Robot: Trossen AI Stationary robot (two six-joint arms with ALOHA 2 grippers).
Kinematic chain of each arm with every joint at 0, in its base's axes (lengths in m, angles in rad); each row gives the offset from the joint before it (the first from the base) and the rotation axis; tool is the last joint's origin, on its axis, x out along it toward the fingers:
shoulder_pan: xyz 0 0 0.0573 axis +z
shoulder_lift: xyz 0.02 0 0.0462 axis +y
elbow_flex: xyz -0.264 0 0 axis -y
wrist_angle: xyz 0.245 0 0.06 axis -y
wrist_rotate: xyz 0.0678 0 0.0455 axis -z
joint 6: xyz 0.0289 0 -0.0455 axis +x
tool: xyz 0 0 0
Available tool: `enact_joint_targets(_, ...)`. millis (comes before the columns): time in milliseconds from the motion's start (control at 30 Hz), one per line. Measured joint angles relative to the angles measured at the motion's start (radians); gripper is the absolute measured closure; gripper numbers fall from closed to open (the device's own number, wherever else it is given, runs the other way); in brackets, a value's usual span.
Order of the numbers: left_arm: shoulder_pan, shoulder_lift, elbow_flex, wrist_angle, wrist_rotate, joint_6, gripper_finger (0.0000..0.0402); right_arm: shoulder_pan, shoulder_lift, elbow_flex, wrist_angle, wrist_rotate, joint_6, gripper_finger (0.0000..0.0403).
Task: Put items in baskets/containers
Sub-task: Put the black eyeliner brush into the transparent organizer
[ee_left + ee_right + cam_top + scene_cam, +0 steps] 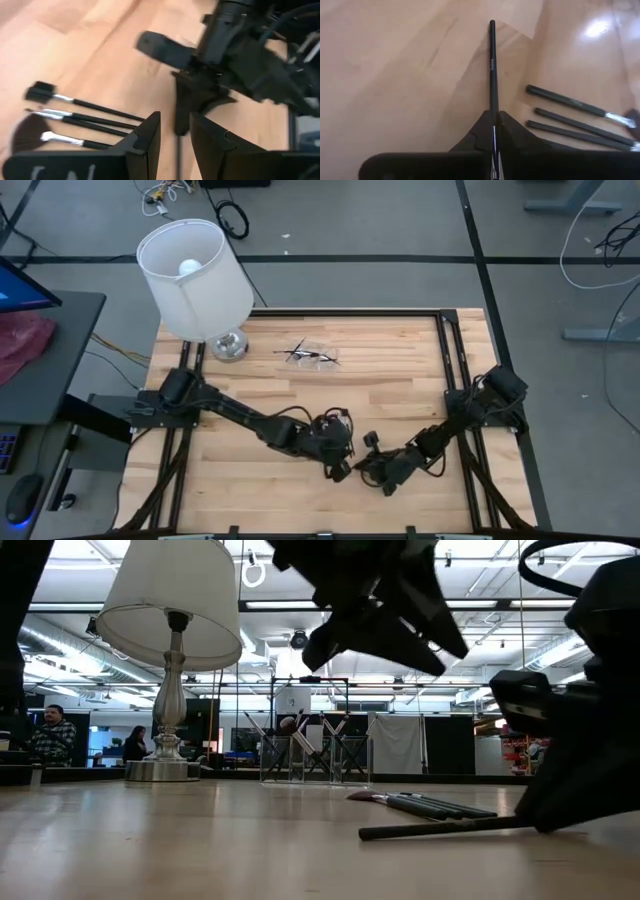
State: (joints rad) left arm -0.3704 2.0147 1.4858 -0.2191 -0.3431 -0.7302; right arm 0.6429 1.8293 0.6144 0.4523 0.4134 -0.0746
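A thin black makeup brush (492, 65) is in my right gripper (493, 120), which is shut on it near the table's near edge (375, 470). Several more brushes (85, 117) lie flat on the wood beside it (575, 106). My left gripper (175, 140) is open and hangs above the held brush (335, 458), raised off the table in the low view; it touches nothing. The clear container (312, 357) stands toward the far edge with a few brushes standing crossed in it (315, 760). My right gripper pinches the brush's black handle (493, 107) between its two fingertips, the fingers lying along it. The handle runs straight out ahead to its free end (492, 22). In the low view the brush (440, 828) lies almost level just at the tabletop.
A white-shaded lamp (195, 275) on a metal base (160, 770) stands at the far left corner. Bare wood lies between the arms and the container. The two grippers are close together. People sit in the room beyond the table (50, 730).
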Motion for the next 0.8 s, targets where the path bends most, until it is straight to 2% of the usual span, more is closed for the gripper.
enact_joint_targets(400, 0.000, 0.133, 0.029, -0.005, 0.090, 0.017, 0.0297, -0.016, -0.010, 0.000, 0.000, 0.021, -0.047, 0.0388)
enact_joint_targets(800, -0.004, 0.169, 0.029, 0.027, 0.098, 0.035, 0.0318, -0.015, -0.014, 0.003, 0.039, 0.039, -0.094, 0.0388)
